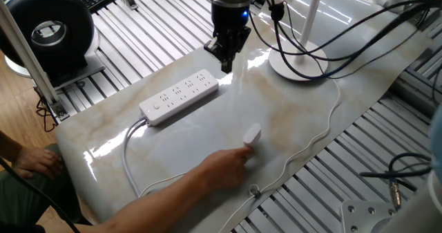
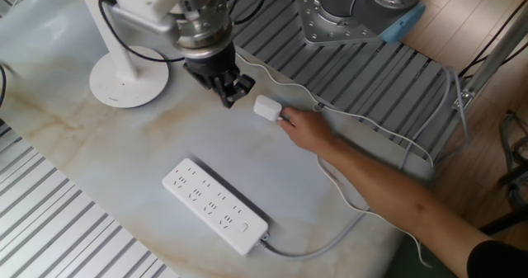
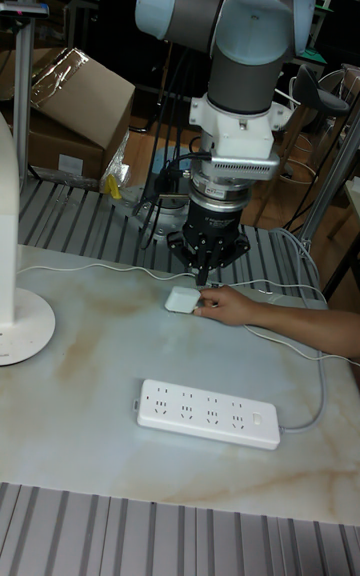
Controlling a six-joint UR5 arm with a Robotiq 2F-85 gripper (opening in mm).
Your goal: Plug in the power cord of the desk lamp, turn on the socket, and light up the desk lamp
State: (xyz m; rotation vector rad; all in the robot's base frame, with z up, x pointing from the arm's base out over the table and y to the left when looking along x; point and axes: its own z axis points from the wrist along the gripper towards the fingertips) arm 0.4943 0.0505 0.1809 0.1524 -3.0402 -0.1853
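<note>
One human hand (image 1: pixel 228 165) reaches in from the near edge of the marble-patterned table (image 1: pixel 290 129), its fingertips touching the small boxy white plug (image 1: pixel 253 134) of the power cord (image 1: pixel 324 133). The plug is held above the tabletop, not in any outlet. From it the thin white cable runs past the hand, loops along the table edge and curves back toward the desk lamp (image 1: pixel 298 60).

A little farther in, the socket (image 1: pixel 179 96) lies flat at a slant, all its outlets free, its thicker white cable (image 1: pixel 131 157) trailing off one end toward the near edge. The plug sits well apart from it.

Beyond the strip, the gripper (image 1: pixel 225 55) hangs point-down above the table, between the strip and the lamp's round base, touching nothing. Its fingers are drawn close together and hold nothing. In the other fixed view the gripper (image 2: pixel 230 91) is just beside the plug (image 2: pixel 266 108).

Farthest back stands the lamp, its pole rising out of sight, with black robot cables (image 1: pixel 345 32) draped across it.
</note>
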